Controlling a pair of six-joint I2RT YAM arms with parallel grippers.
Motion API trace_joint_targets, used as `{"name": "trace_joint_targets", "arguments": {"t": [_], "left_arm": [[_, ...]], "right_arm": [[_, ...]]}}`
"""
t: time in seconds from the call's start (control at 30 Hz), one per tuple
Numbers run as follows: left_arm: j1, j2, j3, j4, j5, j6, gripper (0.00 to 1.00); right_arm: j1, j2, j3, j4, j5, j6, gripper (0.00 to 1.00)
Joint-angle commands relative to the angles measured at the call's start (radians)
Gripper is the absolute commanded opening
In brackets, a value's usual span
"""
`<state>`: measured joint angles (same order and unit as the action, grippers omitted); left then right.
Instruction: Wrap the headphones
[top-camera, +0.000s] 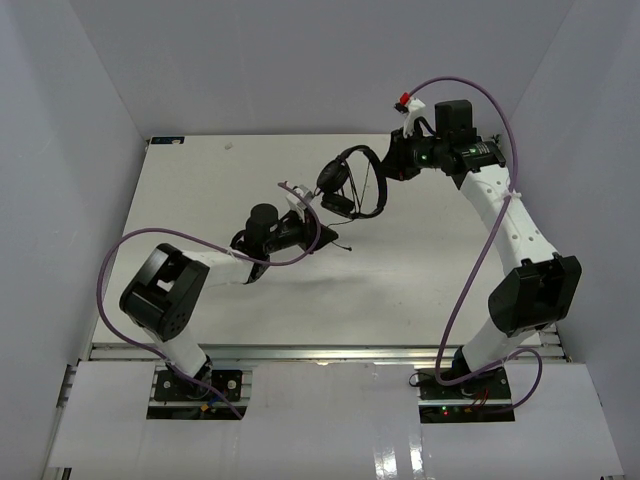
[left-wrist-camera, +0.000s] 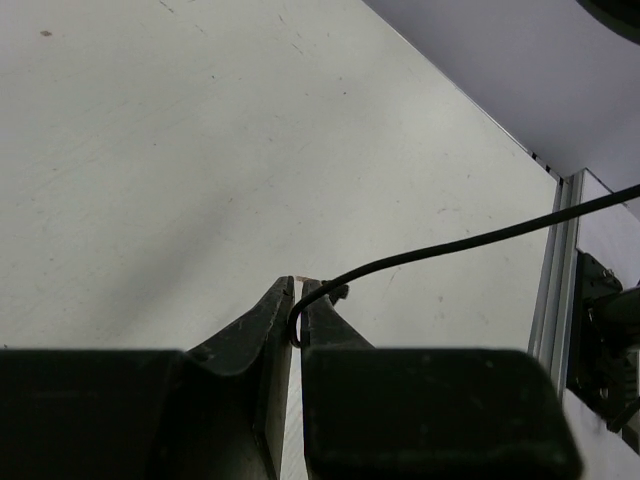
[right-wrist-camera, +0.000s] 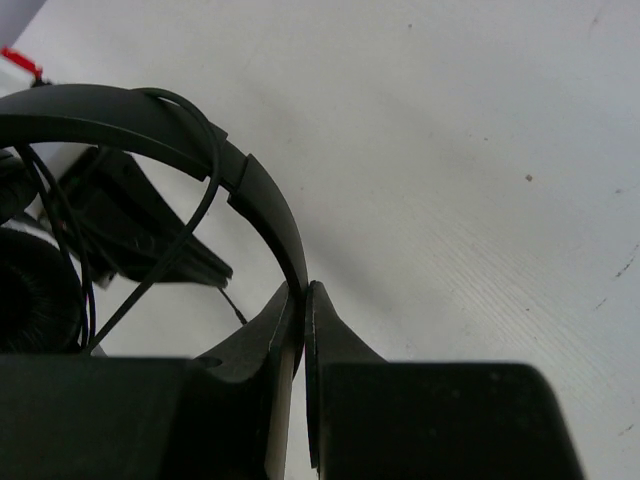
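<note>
The black headphones (top-camera: 352, 180) hang above the table's far middle. My right gripper (top-camera: 388, 168) is shut on their thin headband (right-wrist-camera: 255, 190), which arches left from my fingers in the right wrist view. A padded earcup (right-wrist-camera: 30, 295) shows at the left edge there, with the thin black cord (right-wrist-camera: 190, 225) looped several times across the band. My left gripper (top-camera: 318, 228) is shut on the cord (left-wrist-camera: 450, 245), which enters between my fingertips (left-wrist-camera: 315, 300) and runs off to the right. The gripper sits lower and left of the earcups.
Purple robot cables (top-camera: 130, 250) loop beside both arms. The white table (top-camera: 420, 260) ends at a metal rail (left-wrist-camera: 555, 270) on its near side. Grey walls enclose the left, right and far sides.
</note>
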<state>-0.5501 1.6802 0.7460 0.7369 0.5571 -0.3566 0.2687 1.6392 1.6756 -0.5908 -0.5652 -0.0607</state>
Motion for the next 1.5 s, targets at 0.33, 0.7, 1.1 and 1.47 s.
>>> {"name": "trace_joint_targets", "arguments": {"t": [0.33, 0.7, 1.1, 1.47], "left_arm": [[0.113, 0.071, 0.100, -0.110, 0.252, 0.205, 0.02], [0.151, 0.208, 0.349, -0.518, 0.216, 0.422, 0.06], [0.174, 0.195, 0.382, -0.621, 0.021, 0.532, 0.19], [0.186, 0.259, 0.446, -0.670, -0.034, 0.570, 0.21]], "right_arm": [[0.053, -0.144, -0.211, -0.033, 0.132, -0.375, 0.08], [0.228, -0.095, -0.326, 0.042, 0.379, -0.567, 0.08], [0.253, 0.166, -0.169, 0.052, 0.370, -0.587, 0.08], [0.262, 0.299, -0.097, 0.079, 0.409, -0.548, 0.08]]}}
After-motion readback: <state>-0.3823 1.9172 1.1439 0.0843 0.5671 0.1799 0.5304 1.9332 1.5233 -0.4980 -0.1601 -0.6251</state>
